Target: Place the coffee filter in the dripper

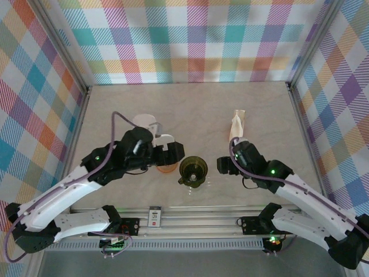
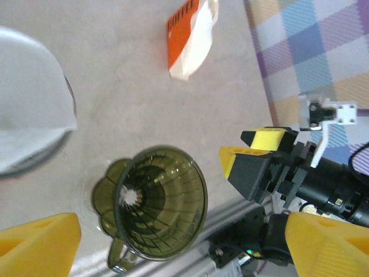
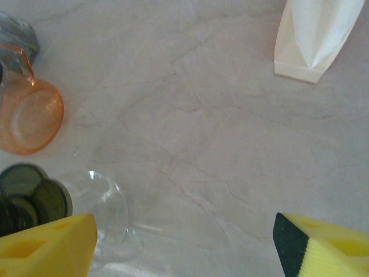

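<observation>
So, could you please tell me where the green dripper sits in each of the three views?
Top external: the dripper is near the picture's centre, slightly low.
Left wrist: the dripper is lower centre, its open mouth towards the camera.
Right wrist: the dripper is at the lower left edge, partly cut off.
Shared landmark: the white pouch, lying beyond the dripper.

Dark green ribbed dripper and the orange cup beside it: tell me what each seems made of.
Dark green ribbed dripper: translucent tinted plastic or glass, glossy. Light passes through its wall and highlights glint on the spiral ribs. Orange cup: probably translucent orange plastic, smooth. Its base glows evenly and the rim looks thin, though tinted glass cannot be ruled out.
</observation>
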